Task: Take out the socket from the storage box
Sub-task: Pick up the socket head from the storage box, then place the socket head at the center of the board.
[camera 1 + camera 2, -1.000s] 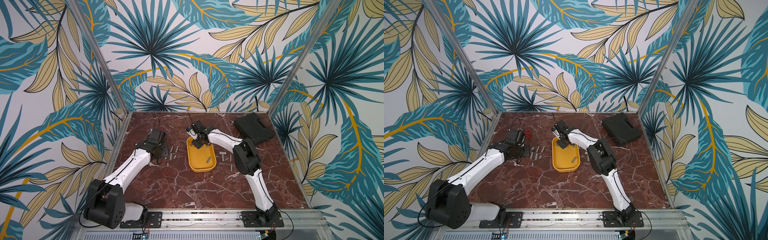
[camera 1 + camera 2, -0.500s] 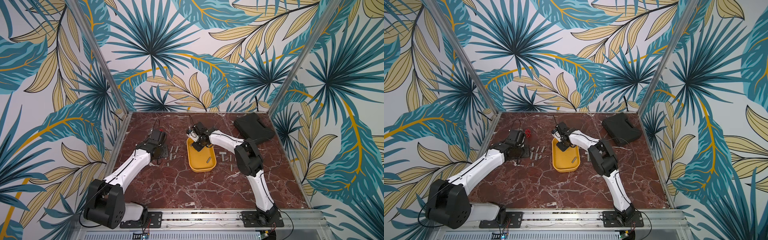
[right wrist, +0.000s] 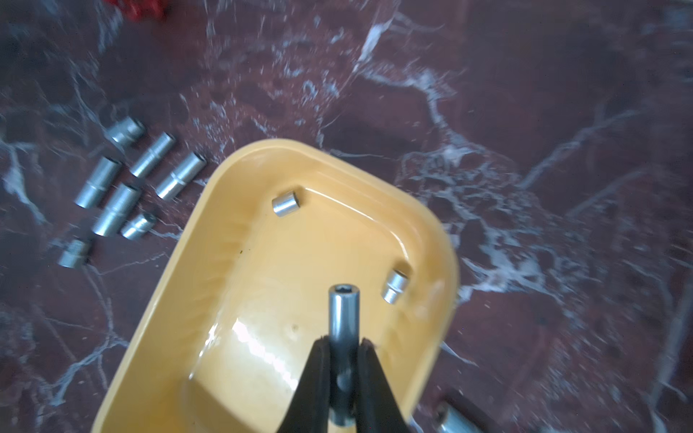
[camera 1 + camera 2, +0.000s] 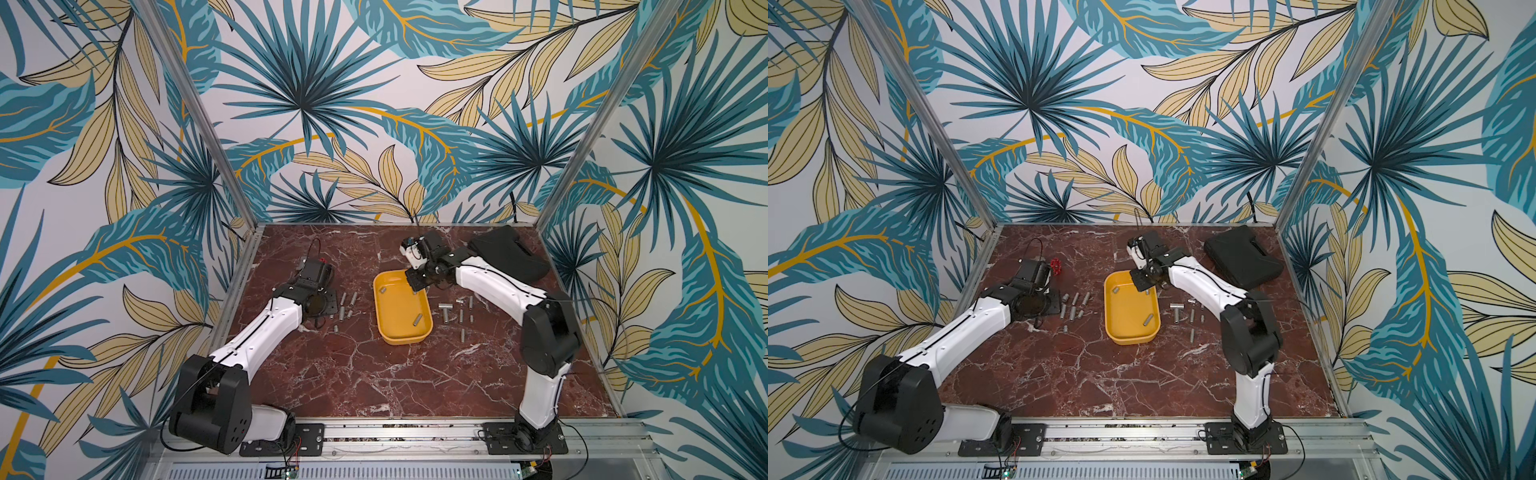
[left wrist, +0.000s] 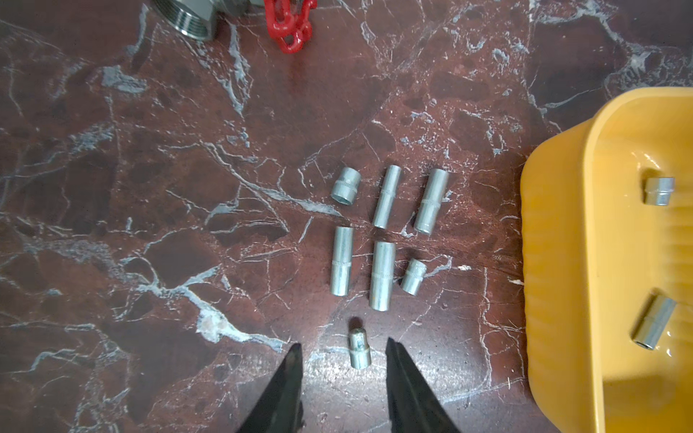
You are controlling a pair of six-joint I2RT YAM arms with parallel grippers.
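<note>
Above the storage box (image 3: 292, 270), right claw (image 3: 343, 345) grips a socket (image 3: 343, 311); left claw (image 5: 343, 343) hangs parted.

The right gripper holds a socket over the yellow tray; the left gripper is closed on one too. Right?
No: the left gripper is open; the left wrist view shows its fingers apart, flanking a small socket lying on the table. The rest is right.

A flat black case (image 4: 1241, 257) lies at the far right corner of the bench (image 4: 374, 374), seen in both top views. Toward the far left lies a metal valve with a red handwheel, its threaded end partly cut off. The bench is dark red marble with white veins. Leaf-print walls (image 4: 311, 104) surround it, and an aluminium rail (image 4: 395, 436) runs along its front.
</note>
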